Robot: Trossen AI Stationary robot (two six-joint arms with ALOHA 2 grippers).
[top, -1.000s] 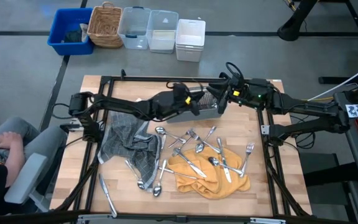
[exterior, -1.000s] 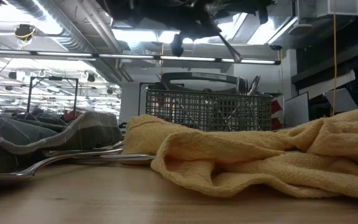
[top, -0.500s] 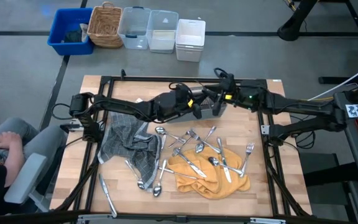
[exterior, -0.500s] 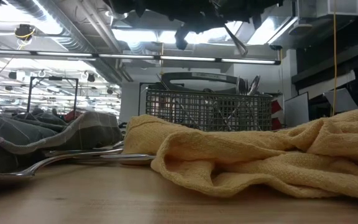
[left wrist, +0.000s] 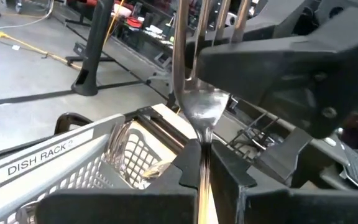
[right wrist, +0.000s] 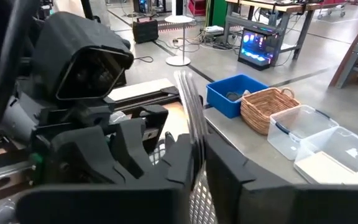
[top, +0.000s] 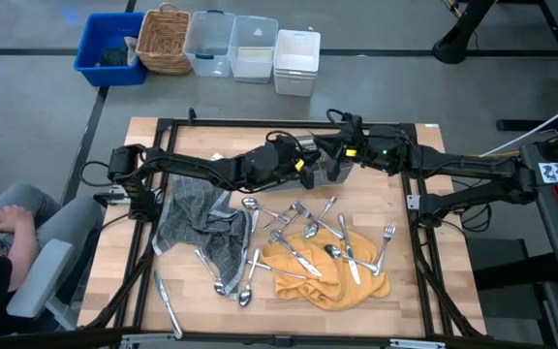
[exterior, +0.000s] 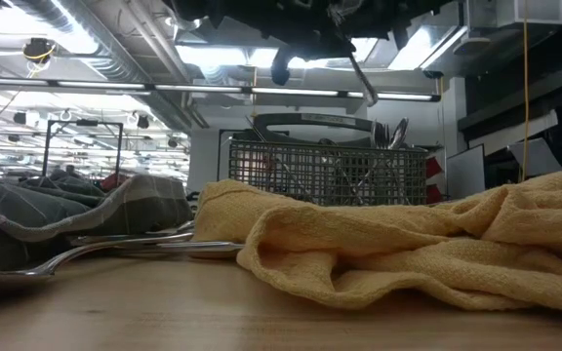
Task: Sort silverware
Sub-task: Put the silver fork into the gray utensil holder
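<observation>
The grey mesh caddy (top: 332, 174) stands at the table's far middle and holds several pieces (exterior: 383, 135). Both grippers hover close together above it. My left gripper (top: 305, 167) is shut on a silver fork (left wrist: 201, 106), whose tines point away from the wrist. My right gripper (top: 338, 151) is closing on the tines of the same fork. Several forks and spoons (top: 303, 228) lie loose on the wood, on the yellow cloth (top: 332, 271) and on the grey checked cloth (top: 197, 223). A knife (top: 168, 305) lies near the front left. My left gripper pinches the fork's neck (left wrist: 202, 140), just below the tines, between its two fingers. The fork runs along the fingers and stands out past their ends, lifted clear above the caddy. My right gripper has the fork's tines between its two fingers. The tines run along the fingers and stick out beyond them, lifted clear; their near end is hidden between the fingers.
Beyond the table's far edge stand a blue bin (top: 109, 48), a wicker basket (top: 163, 39), two clear tubs (top: 231, 44) and a white tub (top: 296, 60). A seated person (top: 3, 242) is at the left. The two arms nearly touch over the caddy.
My right gripper has barely moved, but its fingers have drawn closer together. My left gripper has stayed shut.
</observation>
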